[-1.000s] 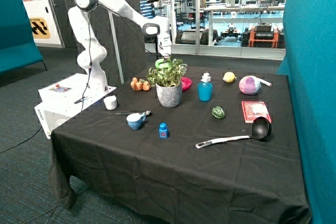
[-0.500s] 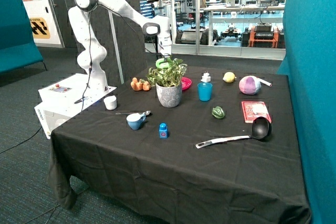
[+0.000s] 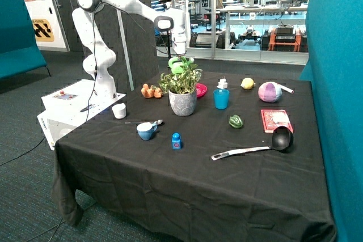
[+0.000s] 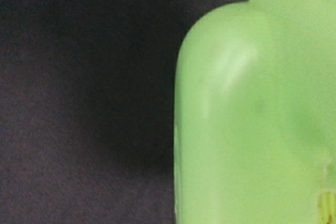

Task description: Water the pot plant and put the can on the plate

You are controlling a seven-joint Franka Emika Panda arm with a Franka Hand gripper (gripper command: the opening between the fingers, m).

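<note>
We see the gripper [image 3: 179, 56] grasping the can [image 3: 177, 64] just above the plant [image 3: 181, 80] at upper centre; the plate [image 3: 201, 90] sits lower, just behind the pot.

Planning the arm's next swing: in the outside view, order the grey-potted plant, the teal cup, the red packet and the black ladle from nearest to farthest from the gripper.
From the gripper, which holds the light-green watering can:
1. Leafy plant in the grey patterned pot, just below it.
2. Teal-blue plastic cup, beside the plant.
3. Flat red rectangular packet, towards the table's far side.
4. Black ladle, in front of the packet.
</note>
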